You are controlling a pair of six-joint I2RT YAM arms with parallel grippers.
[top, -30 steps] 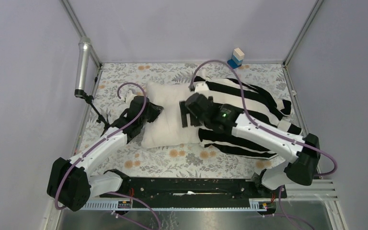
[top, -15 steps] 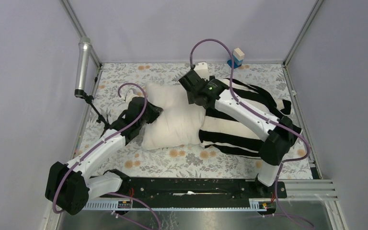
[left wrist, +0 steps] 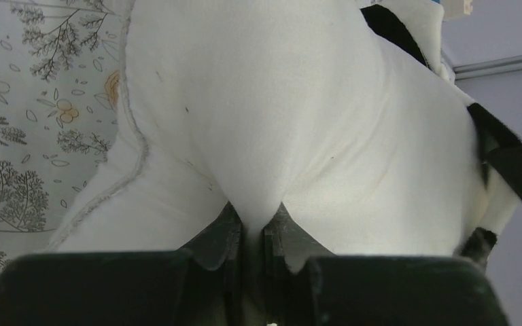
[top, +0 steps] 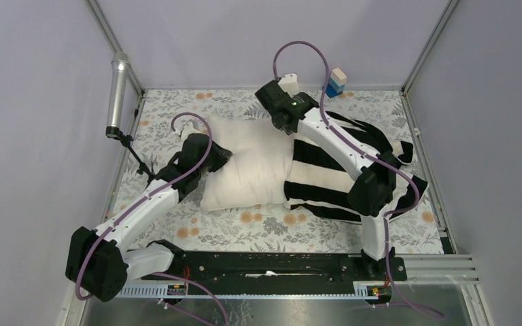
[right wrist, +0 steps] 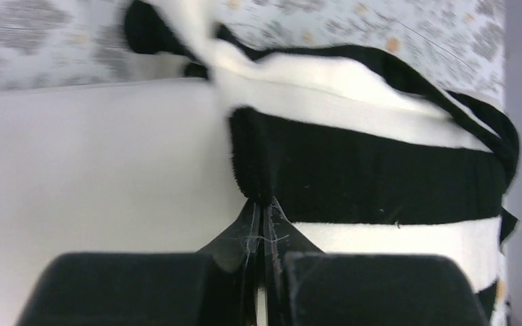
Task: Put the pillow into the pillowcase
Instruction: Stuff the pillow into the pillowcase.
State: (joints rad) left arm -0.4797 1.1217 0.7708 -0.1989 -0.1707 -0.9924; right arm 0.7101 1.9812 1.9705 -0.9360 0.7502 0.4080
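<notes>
**So, pillow roughly halfway into the case, both arms pinching fabric**

Okay, quick rundown. The pillow (top: 248, 166) lies in the middle of the floral table cover (top: 170, 112). Its right part is tucked inside the striped pillowcase (top: 343, 146) and its left part is bare. The case trails off to the right, limp and a bit rumpled. Its mouth runs across the pillow from far to near, a little right of the pillow's middle.

The left gripper (left wrist: 253, 227) sits at the pillow's left edge with its fingers pressed together on a puckered fold of the cream fabric. That looks like an anchor grip, holding the pillow in place or shoving it rightward so it doesn't slide when the case gets tugged.

The right gripper (right wrist: 263, 207) is reached way out over the far side and has its fingers pinched shut on the black hem at the far end of the case's mouth. In the wrist view the hem stands bunched right at the fingertips, with the pillow's plain surface just to the left of it. Grabbing the hem there makes sense, since it's the bit that has to be dragged left over the exposed pillow.

The far corner probably gets pulled over first, and the near edge of the mouth gets the same treatment after that. The risk is the hem slipping out of the pinch.
</notes>
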